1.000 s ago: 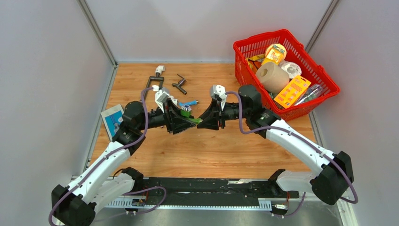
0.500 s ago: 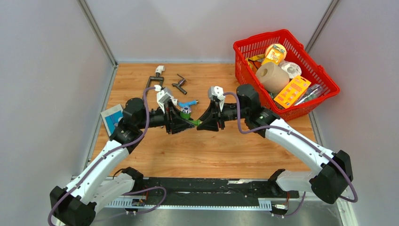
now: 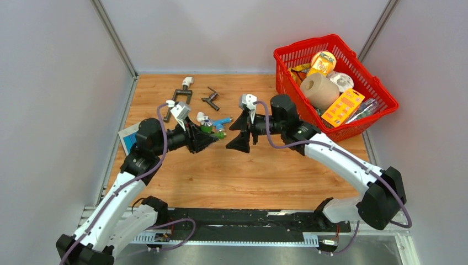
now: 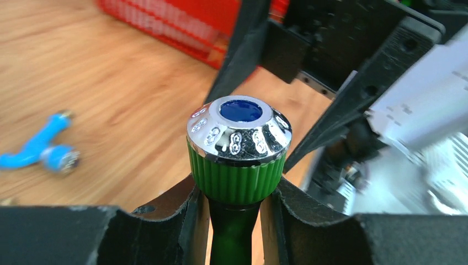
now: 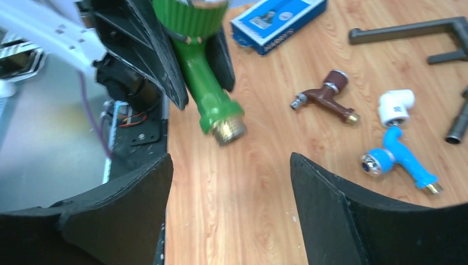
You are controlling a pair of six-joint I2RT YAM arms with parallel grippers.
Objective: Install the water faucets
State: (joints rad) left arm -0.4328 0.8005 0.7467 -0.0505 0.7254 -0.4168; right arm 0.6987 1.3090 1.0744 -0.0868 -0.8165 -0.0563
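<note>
- We see the left tool (image 4: 234, 199) clamped on the neck of the green faucet (image 4: 237, 160), just under its ribbed knob, holding it clear of the worktop (image 3: 248, 171), well to the left of the red basket (image 3: 284, 83)
- This grip leaves the brass threaded end bare and pointing toward the right tool (image 5: 229, 165); we judge that end is meant to screw into a fitting
- The right tool sits between the basket and the green faucet, jaws spread wide with nothing in them; we take it to be free to fetch a fitting or take a fresh hold
- The blue faucet (image 5: 398, 157), brown faucet (image 5: 326, 98) and one white elbow (image 5: 396, 106) lie loose near one another, left of the basket; the dark grey faucet (image 3: 210, 98) lies apart from them on that same side
- We count four faucets, one per colour, with one held and three lying
- We also count two white elbows, one blue box (image 5: 278, 16) farthest left of the basket, one basket and two tools
</note>
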